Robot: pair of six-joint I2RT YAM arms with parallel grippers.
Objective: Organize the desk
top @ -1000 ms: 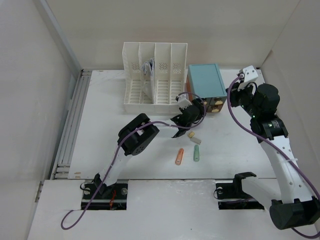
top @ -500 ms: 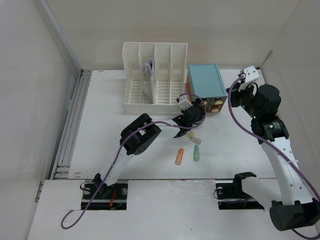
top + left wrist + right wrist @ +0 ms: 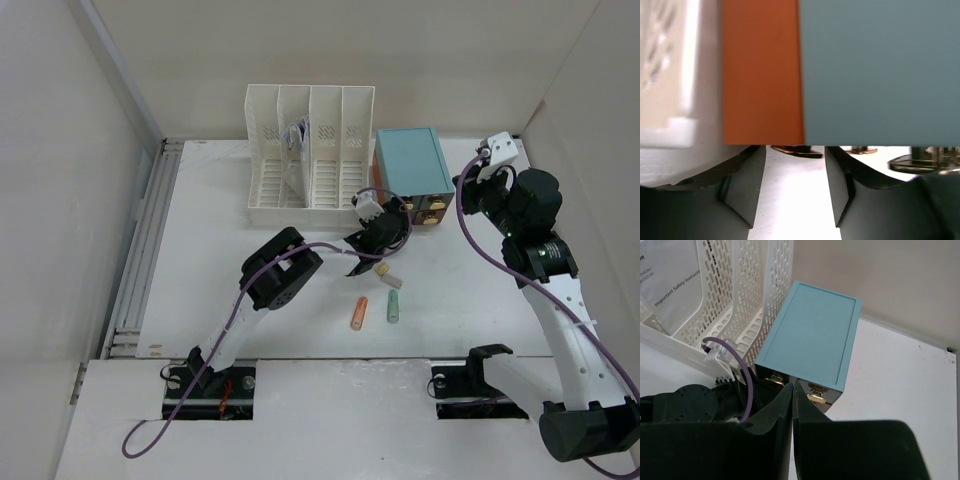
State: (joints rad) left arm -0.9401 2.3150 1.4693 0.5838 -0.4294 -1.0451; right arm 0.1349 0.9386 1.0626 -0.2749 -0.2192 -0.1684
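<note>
The white bench (image 3: 220, 260) spans the whole floor of the walled cell, a ridged rail (image 3: 145, 250) along its left edge; at the back stand a white slotted file rack (image 3: 310, 150) and, touching its right side, a teal-topped drawer box (image 3: 410, 160); the left hand (image 3: 795, 155) sits low at the box's front left corner, fingers apart with a brass drawer handle between them; the right hand (image 3: 792, 390) hangs above the box's front, fingers pressed together on nothing; an orange marker (image 3: 358, 314) and a green marker (image 3: 394, 307) lie side by side near the middle, two small beige pieces (image 3: 387, 275) just behind them
</note>
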